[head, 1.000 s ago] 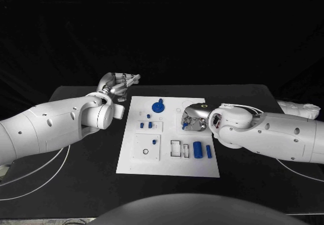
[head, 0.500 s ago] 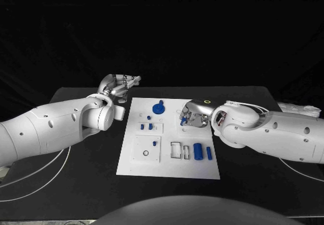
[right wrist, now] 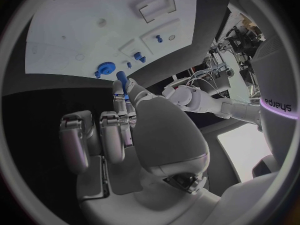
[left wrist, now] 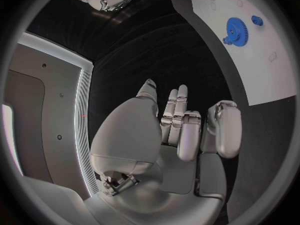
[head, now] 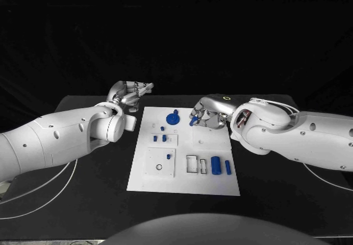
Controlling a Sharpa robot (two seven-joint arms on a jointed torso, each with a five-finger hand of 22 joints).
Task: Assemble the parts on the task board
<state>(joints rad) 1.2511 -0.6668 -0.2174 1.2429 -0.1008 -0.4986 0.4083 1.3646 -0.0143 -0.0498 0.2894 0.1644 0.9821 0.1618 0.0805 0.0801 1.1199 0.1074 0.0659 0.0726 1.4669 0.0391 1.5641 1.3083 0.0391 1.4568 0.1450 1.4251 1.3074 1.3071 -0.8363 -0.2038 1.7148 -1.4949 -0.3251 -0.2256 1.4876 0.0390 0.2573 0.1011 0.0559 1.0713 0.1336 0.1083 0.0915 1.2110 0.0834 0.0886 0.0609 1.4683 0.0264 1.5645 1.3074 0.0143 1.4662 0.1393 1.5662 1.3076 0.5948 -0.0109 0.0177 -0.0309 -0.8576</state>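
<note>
The right hand [head: 208, 116] pinches a small blue part [right wrist: 121, 77] above the task board's [head: 184, 181] far edge, probably for insertion, while the left hand [head: 129, 94] idles curled and empty.

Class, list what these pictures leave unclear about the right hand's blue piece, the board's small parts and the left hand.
- Blue piece pinched by the right hand: its shape is largely covered by fingers in the head and right wrist views.
- Task board: the smallest blue parts are too small in the head view to identify.
- Left hand: the head view is too small to show whether it holds anything; in the left wrist view the curled fingers look empty.
</note>
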